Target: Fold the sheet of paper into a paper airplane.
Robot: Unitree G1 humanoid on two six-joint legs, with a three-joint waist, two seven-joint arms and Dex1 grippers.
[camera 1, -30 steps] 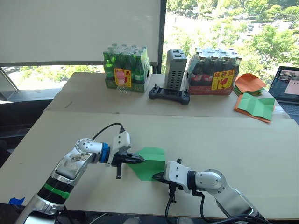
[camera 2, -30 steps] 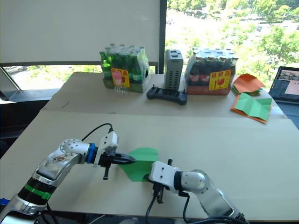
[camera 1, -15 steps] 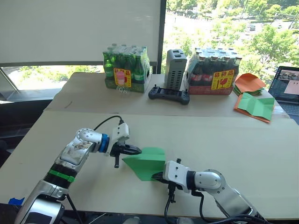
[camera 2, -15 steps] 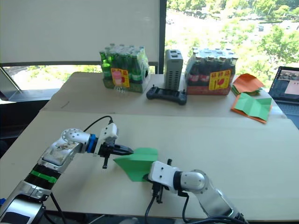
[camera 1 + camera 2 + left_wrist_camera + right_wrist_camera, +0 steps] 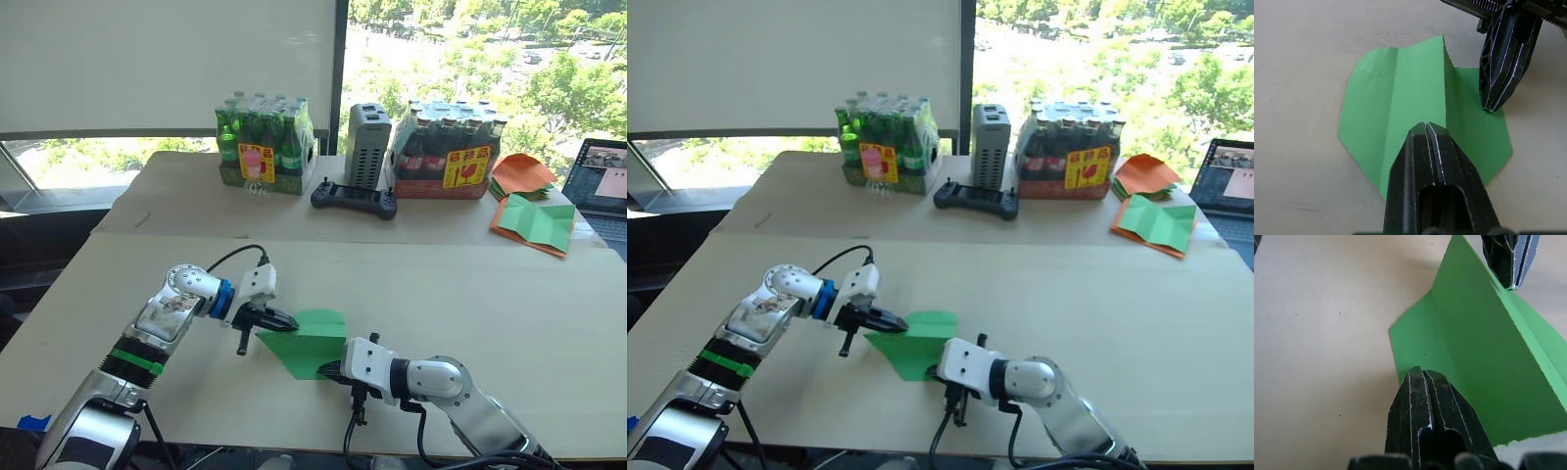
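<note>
Green, partly folded sheet of paper (image 5: 309, 340) lying on the near tabletop (image 5: 509, 313), between the two grippers; one flap raised along a crease, tilted up off the flat part, as seen from both wrists. Right gripper (image 5: 330, 370) at the sheet's near edge, jaws closed together, tips pressing down on the flat layer; contact point itself hidden under the fingers. Left gripper (image 5: 291, 321) at the sheet's left corner, jaws likewise pressed together, tip at the raised flap's edge; touching or just beside, impossible to tell. Farther back, on a second tabletop: green bottle pack (image 5: 265, 144), grey device (image 5: 368, 146), black controller (image 5: 354, 200), dark bottle pack (image 5: 447, 150). Far right: orange sheets (image 5: 522, 174), green sheet with orange border (image 5: 535, 224), laptop (image 5: 602, 182) cut off by the frame.
</note>
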